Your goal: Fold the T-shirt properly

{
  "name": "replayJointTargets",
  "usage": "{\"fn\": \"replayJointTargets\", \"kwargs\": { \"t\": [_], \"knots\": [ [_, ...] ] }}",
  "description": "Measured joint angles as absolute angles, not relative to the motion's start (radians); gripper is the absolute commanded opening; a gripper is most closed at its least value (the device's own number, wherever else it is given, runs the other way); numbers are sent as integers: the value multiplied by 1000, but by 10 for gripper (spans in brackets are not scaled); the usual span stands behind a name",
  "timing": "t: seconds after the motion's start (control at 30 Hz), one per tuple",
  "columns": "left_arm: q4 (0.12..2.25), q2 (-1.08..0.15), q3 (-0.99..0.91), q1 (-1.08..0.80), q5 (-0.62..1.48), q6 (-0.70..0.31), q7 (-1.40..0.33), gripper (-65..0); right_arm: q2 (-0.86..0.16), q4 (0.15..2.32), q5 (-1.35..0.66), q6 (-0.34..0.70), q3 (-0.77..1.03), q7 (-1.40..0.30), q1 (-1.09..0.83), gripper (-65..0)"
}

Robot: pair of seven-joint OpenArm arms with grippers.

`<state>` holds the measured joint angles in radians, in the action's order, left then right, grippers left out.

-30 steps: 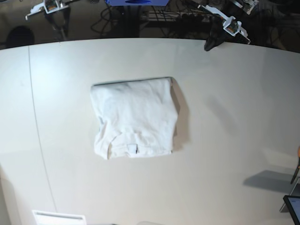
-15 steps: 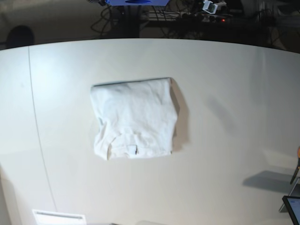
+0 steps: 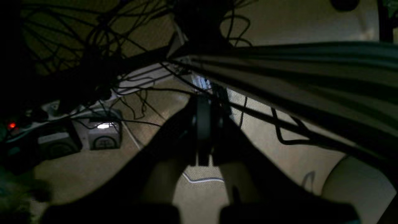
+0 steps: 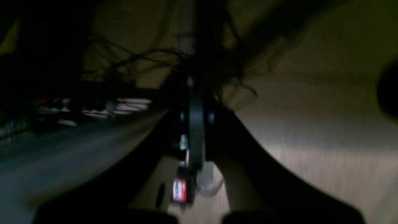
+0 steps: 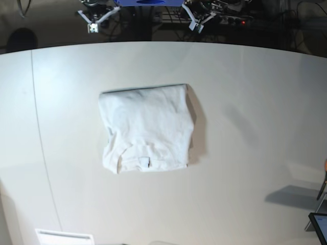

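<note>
The white T-shirt (image 5: 145,127) lies folded into a rough rectangle in the middle of the table (image 5: 255,102), with its collar and neck label near the front edge of the fold. Both arms are pulled back beyond the table's far edge, well away from the cloth. My right gripper (image 5: 94,19) is at the top left and my left gripper (image 5: 197,19) at the top right. In the left wrist view the left gripper (image 3: 203,124) is shut and holds nothing. The right wrist view is blurred, with the right gripper (image 4: 195,124) shut and nothing in it. Neither wrist view shows the T-shirt.
A blue box (image 5: 148,2) and tangled cables (image 3: 93,46) with a power strip sit on the floor behind the table. A white slip (image 5: 64,236) lies at the front left edge. A dark screen (image 5: 319,224) pokes in at the front right corner.
Both arms have swung from the outer far corners to the top middle, behind the table's far edge. The T-shirt has not moved.
</note>
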<state>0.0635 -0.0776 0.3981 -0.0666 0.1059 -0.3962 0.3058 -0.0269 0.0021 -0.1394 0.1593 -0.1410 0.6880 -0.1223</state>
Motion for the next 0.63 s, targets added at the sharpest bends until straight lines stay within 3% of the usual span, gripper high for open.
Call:
{"fn": "replayJointTargets", "kwargs": {
  "t": [0.2, 0.5, 0.63],
  "knots": [
    [62, -75, 354, -68, 105, -394, 300, -650, -19, 39, -151, 157, -143, 682, -209, -634],
    [131, -84, 354, -36, 105, -395, 305, -650, -27, 101, -151, 159, -143, 686, -171, -634],
    [130, -84, 354, -43, 105, -321, 303, -650, -26, 99, -151, 159, -147, 682, -170, -634]
  ]
}}
